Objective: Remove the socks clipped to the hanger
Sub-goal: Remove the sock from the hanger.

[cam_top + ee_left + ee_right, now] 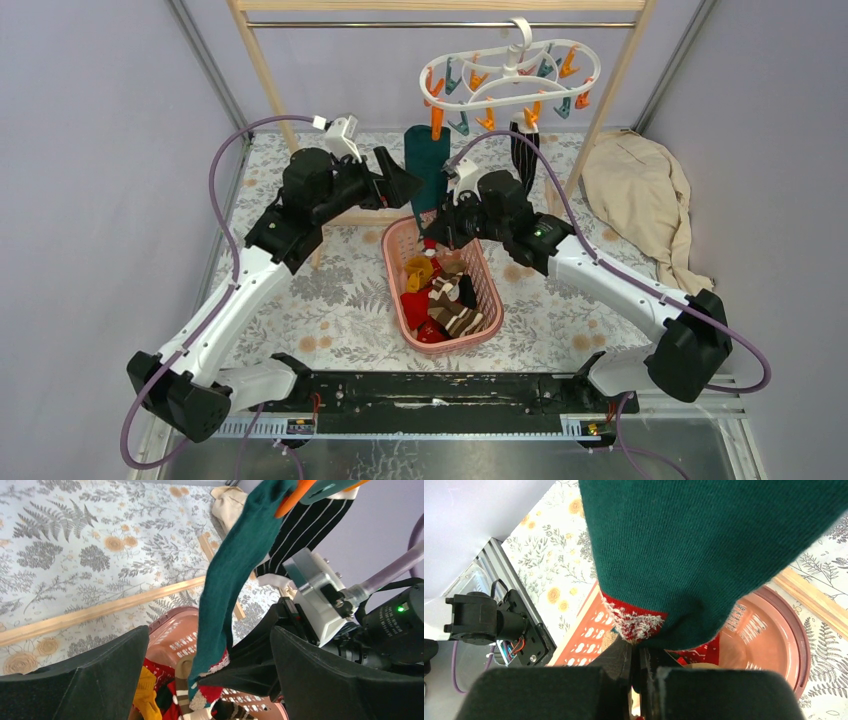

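The white hanger (pixel 510 75) hangs from the wooden rack's rail, with orange and teal clips. An orange clip (pixel 292 497) holds a dark teal sock (pixel 427 165) (pixel 230 580) that hangs straight down; its red-and-white toe (pixel 634 620) is pinched in my shut right gripper (pixel 638 652) (pixel 432 232) above the basket. My left gripper (pixel 210 645) (pixel 408 188) is wide open, one finger on each side of this sock and neither touching it. A black sock with white stripes (pixel 524 150) (pixel 310 525) is clipped to the right of it.
A pink basket (pixel 487 285) in the table's middle holds red, mustard and brown-and-white striped socks. A beige cloth (pixel 640 200) lies at the back right. The wooden rack's post (pixel 265 70) and foot bar (pixel 100 612) stand behind the arms.
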Robot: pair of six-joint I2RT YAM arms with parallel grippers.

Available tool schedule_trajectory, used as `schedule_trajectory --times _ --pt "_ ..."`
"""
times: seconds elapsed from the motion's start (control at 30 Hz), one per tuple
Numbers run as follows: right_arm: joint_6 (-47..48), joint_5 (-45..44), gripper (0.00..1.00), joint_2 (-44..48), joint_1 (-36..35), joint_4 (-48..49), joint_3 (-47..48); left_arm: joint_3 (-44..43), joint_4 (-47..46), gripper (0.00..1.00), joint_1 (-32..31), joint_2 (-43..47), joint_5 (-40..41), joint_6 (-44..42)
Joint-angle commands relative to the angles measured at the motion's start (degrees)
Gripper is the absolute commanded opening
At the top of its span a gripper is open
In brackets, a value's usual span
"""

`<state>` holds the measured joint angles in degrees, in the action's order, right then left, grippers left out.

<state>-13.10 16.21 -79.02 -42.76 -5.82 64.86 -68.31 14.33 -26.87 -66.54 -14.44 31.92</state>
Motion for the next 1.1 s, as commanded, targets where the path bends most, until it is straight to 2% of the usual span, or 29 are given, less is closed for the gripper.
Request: schedule_trajectory --times 0.0,0.37,0.6,0.9,1.07 --pt "-1.05 2.11 0.00 2.02 0.14 3.43 1.32 -3.29 0.13 0.99 0.60 -0.03 2.55 -3.14" --pt "-2.10 3.62 0.00 4.80 1.18 2.10 0.47 -6.13 -4.03 0.99 1.02 -1.22 3.98 -3.17" --pt "-2.06 4.73 0.00 4.93 1.72 1.04 0.89 -11.39 -7.28 0.99 1.19 -4.18 3.37 -7.83" --pt "-1.03 6.00 0.00 5.56 2.54 -1.91 1.99 -17.63 -10.13 0.99 3.65 -9.31 -6.67 -12.85" --pt "-0.03 7.51 0.00 5.81 2.85 -4.38 3.04 -17.45 -15.90 0.99 6.33 -11.52 -13.70 -12.60"
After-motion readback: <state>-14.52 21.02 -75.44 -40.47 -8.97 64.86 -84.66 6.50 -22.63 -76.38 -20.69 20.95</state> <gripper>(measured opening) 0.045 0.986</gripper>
